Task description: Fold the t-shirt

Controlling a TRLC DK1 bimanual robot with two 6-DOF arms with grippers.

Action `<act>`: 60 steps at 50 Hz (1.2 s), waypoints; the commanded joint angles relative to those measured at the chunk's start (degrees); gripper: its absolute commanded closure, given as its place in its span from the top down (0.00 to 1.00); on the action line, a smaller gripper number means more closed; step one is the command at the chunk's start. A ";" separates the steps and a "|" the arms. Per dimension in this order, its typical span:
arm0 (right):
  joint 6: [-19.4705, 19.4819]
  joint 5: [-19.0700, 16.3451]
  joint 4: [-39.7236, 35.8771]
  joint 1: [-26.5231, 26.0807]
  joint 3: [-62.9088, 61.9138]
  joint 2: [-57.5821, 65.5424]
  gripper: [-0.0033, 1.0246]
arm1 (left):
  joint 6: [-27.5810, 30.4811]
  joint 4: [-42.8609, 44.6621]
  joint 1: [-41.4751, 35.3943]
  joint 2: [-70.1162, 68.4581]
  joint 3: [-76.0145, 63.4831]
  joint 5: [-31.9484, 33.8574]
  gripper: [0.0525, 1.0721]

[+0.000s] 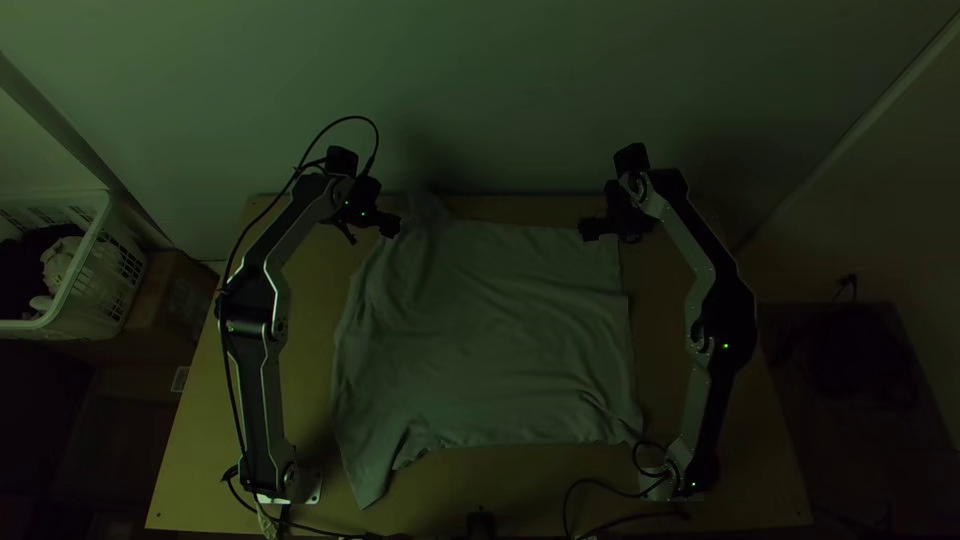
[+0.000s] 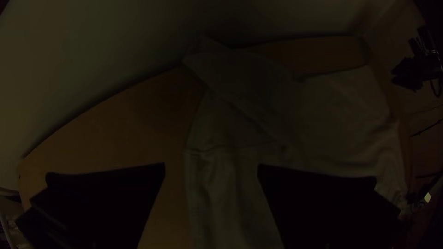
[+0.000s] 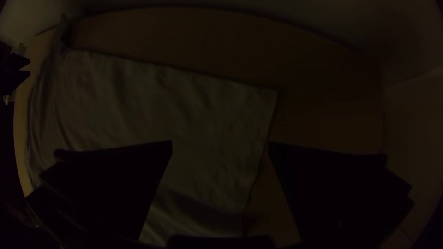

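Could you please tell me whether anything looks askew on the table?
Yes: a far corner of the t-shirt is rumpled and pushed up to the edge of the table, by the wall, while most of the shirt lies spread out.

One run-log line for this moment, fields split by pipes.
t-shirt spread, wrinkled, on table | left gripper: jaws open, near cloth's far-left edge | right gripper: jaws open, near far-right corner | no cloth held

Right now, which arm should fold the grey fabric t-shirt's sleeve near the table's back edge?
Probably left: its open black gripper hangs beside that sleeve; the right gripper is at the shirt's other side.
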 commanded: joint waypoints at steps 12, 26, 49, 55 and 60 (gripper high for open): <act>-0.19 -0.23 -0.07 -2.13 8.84 9.83 0.93 | 1.23 1.06 0.56 3.50 3.33 -0.22 0.95; -0.54 0.04 -0.07 -3.10 14.73 15.98 0.90 | 0.79 1.76 -0.14 4.56 3.85 -0.13 0.95; -1.33 0.65 1.25 -4.50 14.82 17.74 0.90 | 0.17 1.76 -0.58 5.43 3.41 -0.04 0.90; -1.51 0.65 2.13 -4.15 14.73 18.00 0.84 | 0.09 1.76 -0.58 5.61 3.41 -0.04 0.90; -1.59 0.65 3.01 -3.62 14.82 18.00 0.84 | 0.09 1.85 -0.49 5.87 3.41 -0.04 0.90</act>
